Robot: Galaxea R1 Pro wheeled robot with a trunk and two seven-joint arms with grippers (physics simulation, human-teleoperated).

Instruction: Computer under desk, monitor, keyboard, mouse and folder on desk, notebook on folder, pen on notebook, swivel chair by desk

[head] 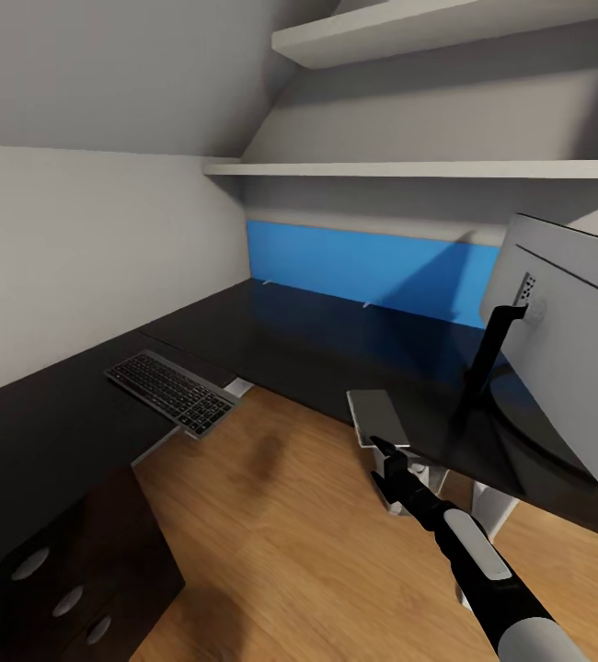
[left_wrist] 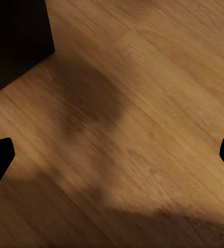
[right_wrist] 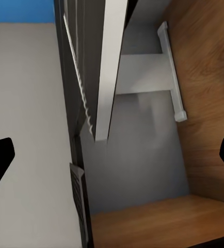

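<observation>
The right gripper [head: 389, 457] hung just below the glossy black desk [head: 336, 349] edge, under the thin grey notebook [head: 378, 416]; judging by the wrist views, both grippers' jaws stood wide apart, holding nothing; a clean grasp needed a level approach from the overhanging edge; the slim keyboard [head: 172, 390] overhung its dark top; the monitor [head: 566, 313] showed its matte silver back.

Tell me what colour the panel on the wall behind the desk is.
Bright blue. The panel runs along the wall behind the black desk, best seen in the head view.
</observation>
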